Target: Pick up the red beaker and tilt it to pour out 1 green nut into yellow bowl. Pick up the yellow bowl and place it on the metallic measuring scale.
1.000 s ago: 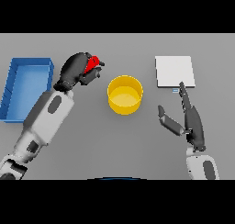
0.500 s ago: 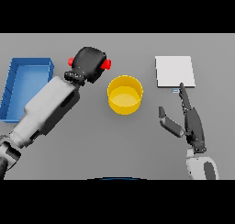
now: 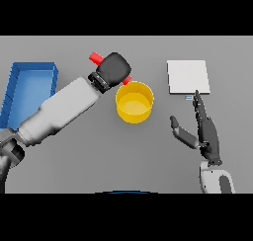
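Note:
My left hand [image 3: 114,68] is shut on the red beaker [image 3: 96,57], which lies tilted across the hand so that only its two red ends show. Its lower end [image 3: 126,80] sits right at the left rim of the yellow bowl [image 3: 134,103]. The bowl stands mid-table and I can see no nut in it. The metallic measuring scale [image 3: 188,77] is a flat pale square at the right rear. My right hand [image 3: 203,131] is open, held upright just in front of the scale and to the right of the bowl.
A blue bin [image 3: 28,89] stands at the left edge of the table, behind my left forearm [image 3: 62,110].
My left hand has carried the beaker right and toward the bowl, tipping it further until its end reaches the bowl's rim. The right hand has stayed put.

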Robot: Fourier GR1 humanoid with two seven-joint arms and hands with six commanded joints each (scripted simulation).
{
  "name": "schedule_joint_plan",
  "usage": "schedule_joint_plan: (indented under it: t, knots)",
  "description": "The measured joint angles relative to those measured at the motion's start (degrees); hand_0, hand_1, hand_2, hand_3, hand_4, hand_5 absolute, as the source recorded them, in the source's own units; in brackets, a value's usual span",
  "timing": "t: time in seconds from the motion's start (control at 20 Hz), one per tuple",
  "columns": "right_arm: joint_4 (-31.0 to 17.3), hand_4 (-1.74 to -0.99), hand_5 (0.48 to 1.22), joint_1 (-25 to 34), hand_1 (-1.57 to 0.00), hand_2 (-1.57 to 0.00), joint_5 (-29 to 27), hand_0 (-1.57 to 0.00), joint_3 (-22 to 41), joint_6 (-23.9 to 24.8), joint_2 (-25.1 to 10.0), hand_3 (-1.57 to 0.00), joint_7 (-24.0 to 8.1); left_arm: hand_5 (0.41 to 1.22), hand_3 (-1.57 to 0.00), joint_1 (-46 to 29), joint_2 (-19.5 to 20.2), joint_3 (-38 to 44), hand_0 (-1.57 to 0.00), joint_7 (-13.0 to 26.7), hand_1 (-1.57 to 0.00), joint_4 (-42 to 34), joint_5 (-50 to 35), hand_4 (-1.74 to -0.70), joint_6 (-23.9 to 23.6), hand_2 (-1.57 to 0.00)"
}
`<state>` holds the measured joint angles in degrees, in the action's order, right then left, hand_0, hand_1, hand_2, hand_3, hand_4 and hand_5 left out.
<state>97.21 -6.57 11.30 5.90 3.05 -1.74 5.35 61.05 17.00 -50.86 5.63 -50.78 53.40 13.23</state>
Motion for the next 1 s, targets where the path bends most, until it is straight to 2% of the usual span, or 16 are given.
schedule_joint_plan:
  t: [0.15, 0.25, 0.3, 0.45, 0.5, 0.6, 0.7, 0.8, 0.95, 1.0]
  knots:
    - [-0.6, -1.293, 0.631, 1.1, 0.00, 0.00, 0.5, 0.00, -0.4, 0.7, -0.2, 0.00, -1.3, 1.220, -1.53, 2.6, 0.1, -4.6, -1.57, -1.5, -1.57, 1.7, 2.9, -1.74, 1.9, -1.57]
    - [-0.7, -1.288, 0.627, 1.1, 0.00, 0.00, 1.0, 0.00, -0.2, 1.3, 0.2, 0.00, -1.1, 1.220, -1.55, 4.0, -0.5, -7.1, -1.57, -1.7, -1.57, 2.2, 4.2, -1.74, 3.5, -1.57]
    - [-1.1, -1.286, 0.618, 0.1, 0.00, 0.00, 1.4, 0.00, 0.0, 1.5, 0.4, 0.00, -0.3, 1.221, -1.55, 4.6, -0.8, -8.6, -1.57, -1.9, -1.57, 2.9, 5.2, -1.74, 3.3, -1.57]
    - [-1.6, -1.276, 0.593, 0.9, 0.00, 0.00, 2.2, 0.00, -0.1, 2.3, 0.6, 0.00, -1.1, 1.221, -1.56, 7.1, -1.1, -11.9, -1.57, -4.3, -1.57, 4.2, 6.8, -1.74, 2.7, -1.57]
    - [-1.7, -1.270, 0.588, 1.2, 0.00, 0.00, 2.5, 0.00, -0.2, 2.5, 0.3, 0.00, -1.4, 1.221, -1.56, 7.7, -1.5, -12.7, -1.57, -4.1, -1.57, 5.6, 7.4, -1.74, 1.9, -1.57]
    - [-0.7, -1.250, 0.583, 0.0, 0.00, 0.00, 2.7, 0.00, 0.1, 2.2, 0.0, 0.00, -0.6, 1.221, -1.57, 10.3, -2.1, -14.6, -1.57, -5.0, -1.57, 7.5, 8.4, -1.74, 3.1, -1.57]
    - [-0.5, -1.225, 0.583, 0.9, 0.00, 0.00, 4.5, 0.00, 0.9, 3.3, 0.6, 0.00, -1.8, 1.221, -1.57, 12.3, -2.9, -16.8, -1.57, -6.4, -1.57, 9.4, 9.4, -1.73, 3.9, -1.57]
    - [-1.1, -1.214, 0.589, 1.3, 0.00, 0.00, 4.0, 0.00, 0.3, 3.2, 0.2, 0.00, -2.7, 1.221, -1.57, 13.6, -3.1, -18.8, -1.57, -7.7, -1.57, 9.7, 10.1, -1.73, 4.4, -1.57]
    - [-1.2, -1.210, 0.592, 0.2, 0.00, 0.00, 4.4, 0.00, 0.7, 3.3, 0.3, 0.00, 0.2, 1.221, -1.57, 14.9, -4.0, -22.0, -1.57, -8.8, -1.57, 11.1, 11.5, -1.73, 3.5, -1.57]
    - [-1.5, -1.209, 0.593, 0.5, 0.00, 0.00, 4.5, 0.00, 0.6, 3.2, 0.1, 0.00, -0.1, 1.221, -1.57, 15.4, -4.4, -22.9, -1.57, -9.4, -1.57, 11.6, 12.0, -1.73, 2.7, -1.57]
